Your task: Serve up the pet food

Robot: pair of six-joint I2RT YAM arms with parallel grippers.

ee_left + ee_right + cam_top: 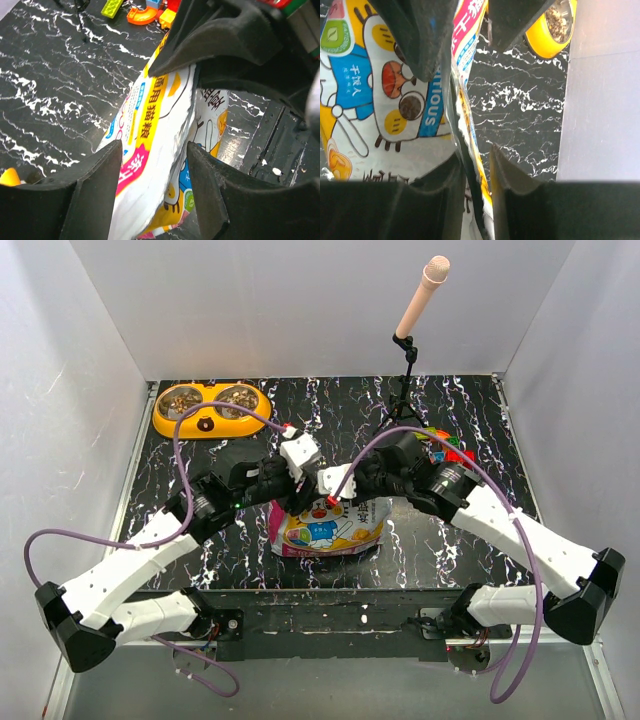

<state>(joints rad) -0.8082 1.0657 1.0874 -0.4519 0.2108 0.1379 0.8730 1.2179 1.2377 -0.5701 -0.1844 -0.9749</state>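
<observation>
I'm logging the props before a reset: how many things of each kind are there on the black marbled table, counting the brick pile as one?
Feeders: 1, yellow plastic double-bowl feeder holding brown kibble
Bags: 1, white-yellow-pink printed pet food bag
Microphones: 1, pink foam-tipped microphone on black tripod
Brick piles: 1, colourful plastic toy bricks
Total: 4

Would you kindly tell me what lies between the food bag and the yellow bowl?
Nothing: only bare table lies between the bag and the bowl, as the right wrist view shows.
</observation>
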